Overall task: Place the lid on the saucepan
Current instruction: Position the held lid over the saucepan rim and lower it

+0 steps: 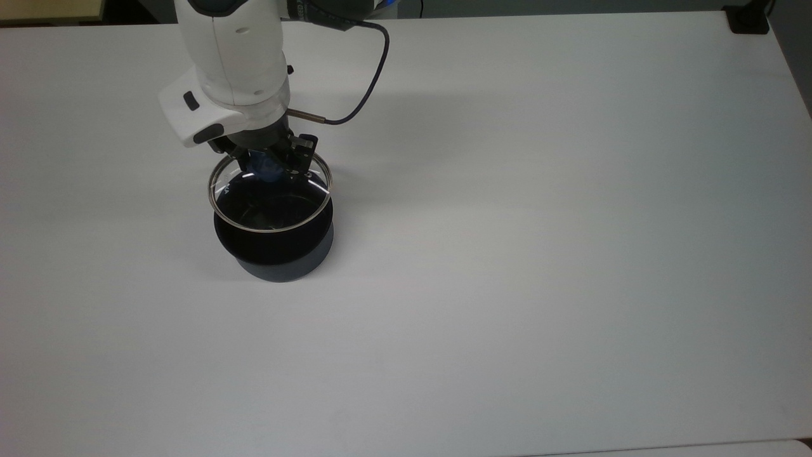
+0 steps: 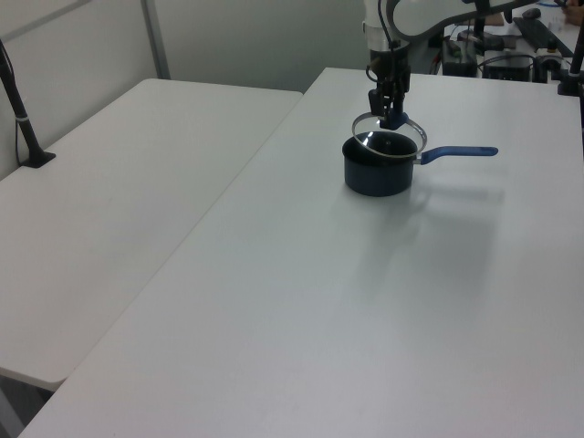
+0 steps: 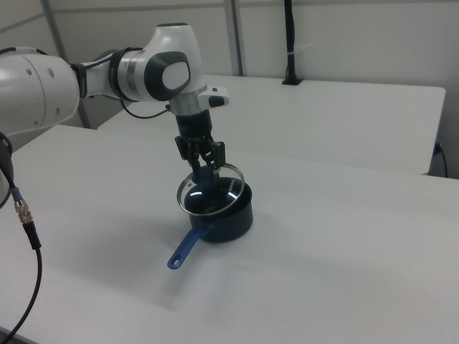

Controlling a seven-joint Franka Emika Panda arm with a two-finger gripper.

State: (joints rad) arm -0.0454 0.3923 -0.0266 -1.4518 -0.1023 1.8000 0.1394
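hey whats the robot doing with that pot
The arm's gripper holds a clear glass lid by its blue knob, fingers shut on it, just above a dark navy saucepan on the white table. The lid hangs roughly over the pan's mouth but is not yet seated. In the left view, the pan's blue handle points right.
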